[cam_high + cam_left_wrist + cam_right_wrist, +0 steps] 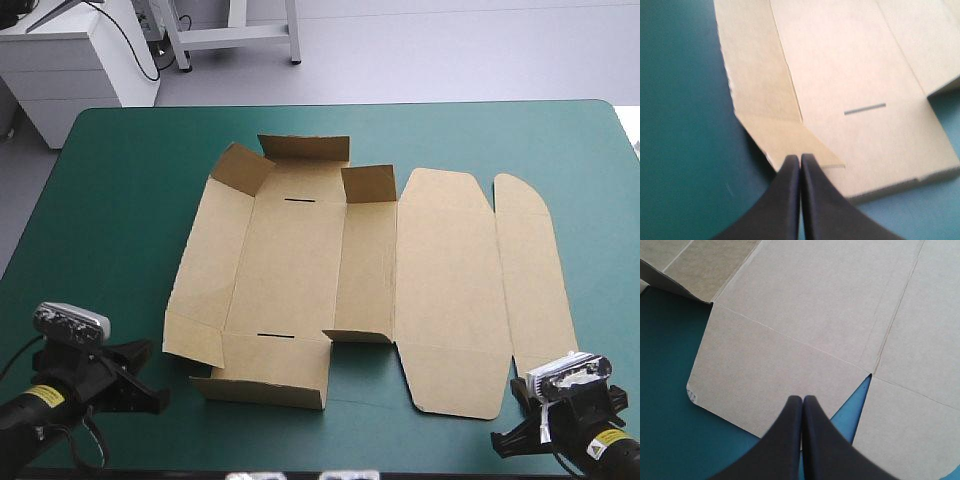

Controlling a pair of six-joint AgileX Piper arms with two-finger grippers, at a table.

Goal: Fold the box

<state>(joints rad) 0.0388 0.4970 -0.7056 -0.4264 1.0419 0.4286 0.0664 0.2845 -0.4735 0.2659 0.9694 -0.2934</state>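
Observation:
The brown box (300, 260) lies as a cut sheet in the middle of the table, its long side running left to right. Short flaps stand up at its far edge (305, 150) and a near wall (265, 375) is partly raised; the wide lid panels (450, 290) lie flat on the right. My left gripper (152, 375) is shut and holds nothing, just off the box's near left corner flap (790, 137). My right gripper (507, 418) is shut with nothing in it, its tip over the lid panel's near edge (765, 375). A thin slot (865, 107) shows in the base panel.
The teal-green cover (110, 220) shows all round the box, widest at the left. Both grippers sit close to the table's near edge. A white cabinet (70, 60) stands beyond the far left corner.

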